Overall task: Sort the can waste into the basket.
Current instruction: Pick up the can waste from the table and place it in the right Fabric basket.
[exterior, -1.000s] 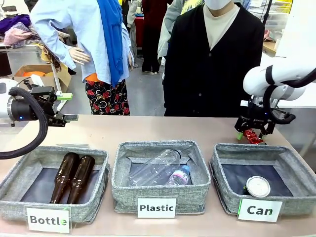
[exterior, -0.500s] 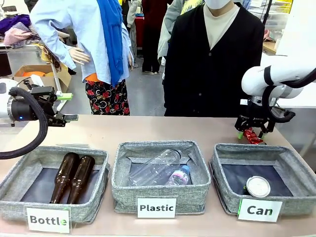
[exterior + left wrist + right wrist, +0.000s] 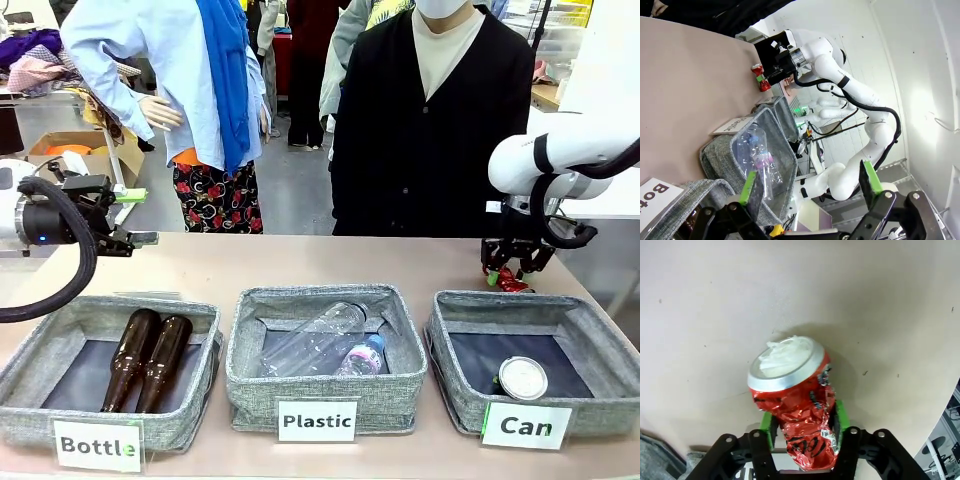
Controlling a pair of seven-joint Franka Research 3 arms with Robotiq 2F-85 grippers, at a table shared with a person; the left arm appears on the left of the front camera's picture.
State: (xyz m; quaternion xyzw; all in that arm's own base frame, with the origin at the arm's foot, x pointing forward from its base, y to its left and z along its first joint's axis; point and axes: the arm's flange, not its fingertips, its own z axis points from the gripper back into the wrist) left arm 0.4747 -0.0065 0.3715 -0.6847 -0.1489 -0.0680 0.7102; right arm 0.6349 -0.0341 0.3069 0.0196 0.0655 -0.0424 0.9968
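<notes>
Right gripper is down at the table, on the far right side, just behind the basket that says "Can". Its two green pads are pressed in on the crushed red can, one on each side, so it is pinching the can. In the right wrist view the can's silver top points away from the gripper and the red body sits between the pads. The can looks like it is on the table or just above it; I cannot tell which.

Left gripper is spread wide with nothing in it. It hangs over the far left of the table, well apart from the cans.

One dark can with a round silver top already lies in the basket, near its front wall. So I think half the job is done, and the red can is the last one to go.

The step in hand looks like the grab. The pinch is made, and the lift is not yet done. Next, the right arm needs to raise the can high enough to clear the basket's far wall, bring it toward the near side until it is over the dark bottom, and then let go. The can is bent and bumpy, so it might slip or tip in the pads. A slow lift would be safest.
</notes>
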